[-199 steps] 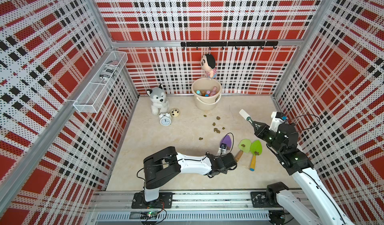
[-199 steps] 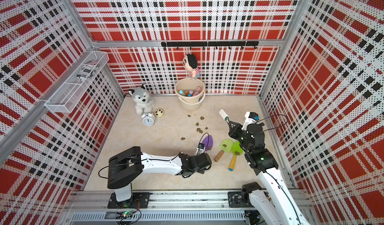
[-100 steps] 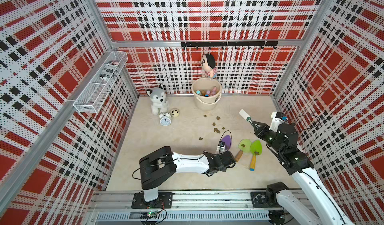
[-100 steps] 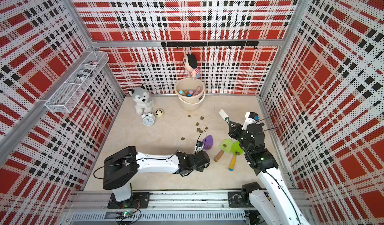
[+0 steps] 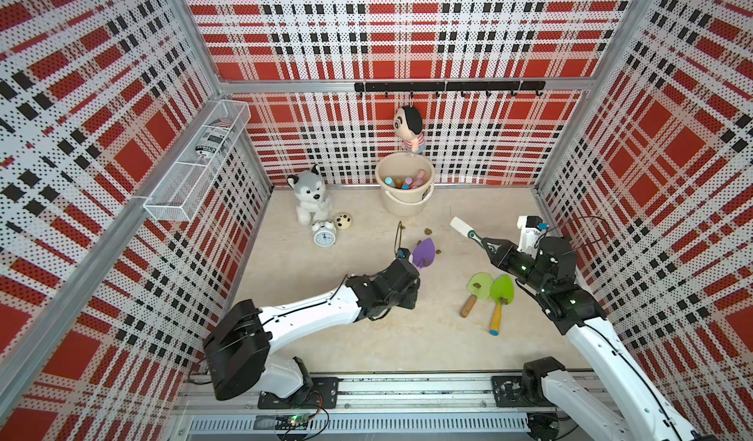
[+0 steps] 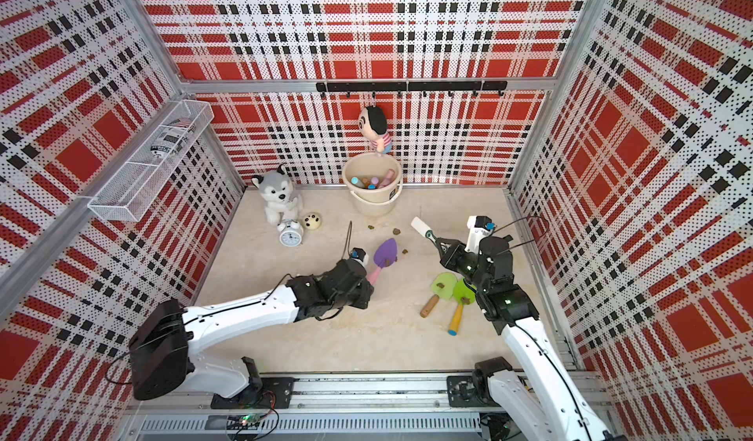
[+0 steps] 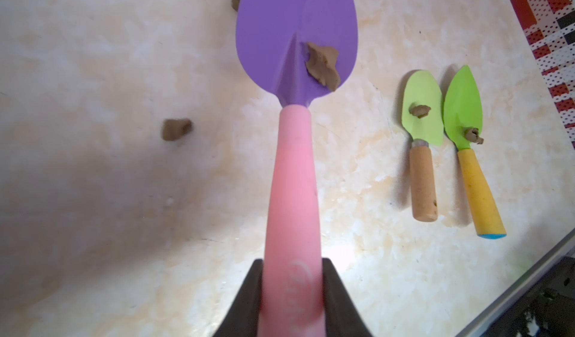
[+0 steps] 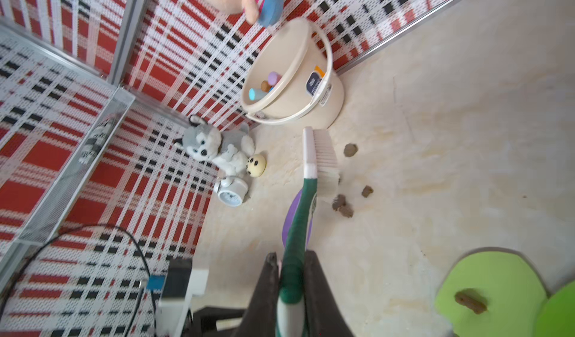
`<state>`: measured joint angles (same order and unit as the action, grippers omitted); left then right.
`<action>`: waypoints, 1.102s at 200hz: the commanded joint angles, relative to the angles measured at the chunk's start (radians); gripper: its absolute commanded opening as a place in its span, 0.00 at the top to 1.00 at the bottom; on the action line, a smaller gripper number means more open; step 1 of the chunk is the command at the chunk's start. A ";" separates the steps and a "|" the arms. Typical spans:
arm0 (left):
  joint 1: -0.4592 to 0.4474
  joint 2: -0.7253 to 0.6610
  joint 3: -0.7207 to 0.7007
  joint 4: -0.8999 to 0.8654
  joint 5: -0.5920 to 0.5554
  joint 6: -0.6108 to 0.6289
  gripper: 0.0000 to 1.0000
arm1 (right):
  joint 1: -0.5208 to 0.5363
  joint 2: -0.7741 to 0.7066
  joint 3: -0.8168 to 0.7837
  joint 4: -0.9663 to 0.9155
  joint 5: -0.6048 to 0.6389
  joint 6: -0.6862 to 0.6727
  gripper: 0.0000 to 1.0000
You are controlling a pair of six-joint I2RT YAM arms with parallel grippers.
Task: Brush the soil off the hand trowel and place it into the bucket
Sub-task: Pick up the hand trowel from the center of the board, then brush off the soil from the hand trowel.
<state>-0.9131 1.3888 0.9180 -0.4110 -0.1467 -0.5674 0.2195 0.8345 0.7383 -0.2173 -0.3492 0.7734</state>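
Purple trowel [image 7: 295, 24], pink handle clamped in left fingers [image 7: 249, 295], over mid desk [image 7: 93, 55]; 1 soil lump [image 7: 322, 64] on its blade. Right fingers [image 8: 264, 295] grip brush [image 8: 323, 158], near blade, not touching. Bucket [image 5: 403, 198] at back wall. Step looks like brushing; next likely needs bristles swept across lump

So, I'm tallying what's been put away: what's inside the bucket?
Inside the bucket, a few rounded ends stick up: light blue, brown and pinkish. What they belong to lies deeper, hidden behind the bucket's wall.
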 commanded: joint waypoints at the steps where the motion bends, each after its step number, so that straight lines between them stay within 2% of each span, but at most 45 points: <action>1: 0.105 -0.087 -0.021 -0.135 0.090 0.189 1.00 | -0.003 0.036 0.004 0.133 -0.255 -0.031 1.00; 8: 0.152 -0.107 -0.017 -0.151 0.107 0.193 1.00 | 0.000 0.050 0.002 0.153 -0.305 -0.028 1.00; 19: 0.213 -0.133 0.006 -0.172 0.201 0.253 1.00 | 0.020 0.067 -0.005 0.187 -0.365 -0.020 1.00; 28: 0.232 -0.146 0.025 -0.195 0.203 0.277 1.00 | 0.045 0.076 -0.012 0.208 -0.391 -0.019 1.00; 55: 0.265 -0.145 0.056 -0.260 0.175 0.302 1.00 | 0.151 0.090 -0.025 0.230 -0.398 -0.050 1.00; 94: 0.268 -0.159 0.054 -0.259 0.233 0.288 1.00 | 0.207 0.138 -0.114 0.448 -0.432 0.054 1.00; 121: 0.270 -0.178 0.060 -0.248 0.274 0.286 1.00 | 0.214 0.194 -0.124 0.448 -0.410 0.044 1.00; 146: 0.270 -0.189 0.060 -0.244 0.294 0.276 1.00 | 0.214 0.203 -0.123 0.350 -0.302 -0.012 1.00; 220: 0.265 -0.216 0.038 -0.246 0.277 0.268 1.00 | 0.205 0.217 -0.092 0.255 -0.140 -0.037 1.00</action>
<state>-0.6502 1.1988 0.9455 -0.6739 0.1299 -0.3031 0.4271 1.0599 0.6106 0.0734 -0.5655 0.7582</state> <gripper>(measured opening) 0.282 0.147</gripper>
